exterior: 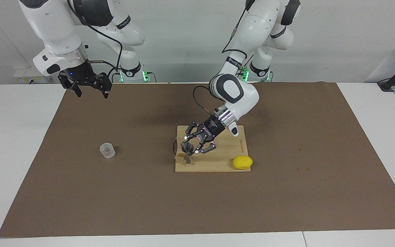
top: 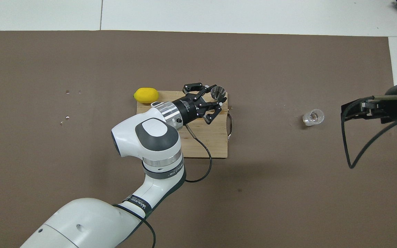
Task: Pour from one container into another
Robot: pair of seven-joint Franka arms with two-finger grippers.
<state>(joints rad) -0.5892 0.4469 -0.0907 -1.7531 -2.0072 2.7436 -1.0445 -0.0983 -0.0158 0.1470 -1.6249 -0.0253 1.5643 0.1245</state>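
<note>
My left gripper (exterior: 188, 149) (top: 219, 95) is shut on the small steel jigger (exterior: 188, 158) (top: 217, 91), gripping it about its upper cone. The jigger stands nearly upright over the corner of the wooden cutting board (exterior: 218, 165) (top: 205, 144) by the board's handle; whether its foot touches the wood I cannot tell. The clear glass cup (exterior: 107, 150) (top: 313, 117) stands alone on the brown mat toward the right arm's end. My right gripper (exterior: 89, 90) (top: 348, 112) hangs open and empty in the air over the mat's edge, apart from the cup.
A yellow lemon (exterior: 242, 162) (top: 145, 95) lies at the board's corner toward the left arm's end. The board's metal handle (exterior: 174, 148) (top: 230, 125) points toward the cup. A wet stain marks the board near the jigger. Small specks dot the mat (top: 67, 117).
</note>
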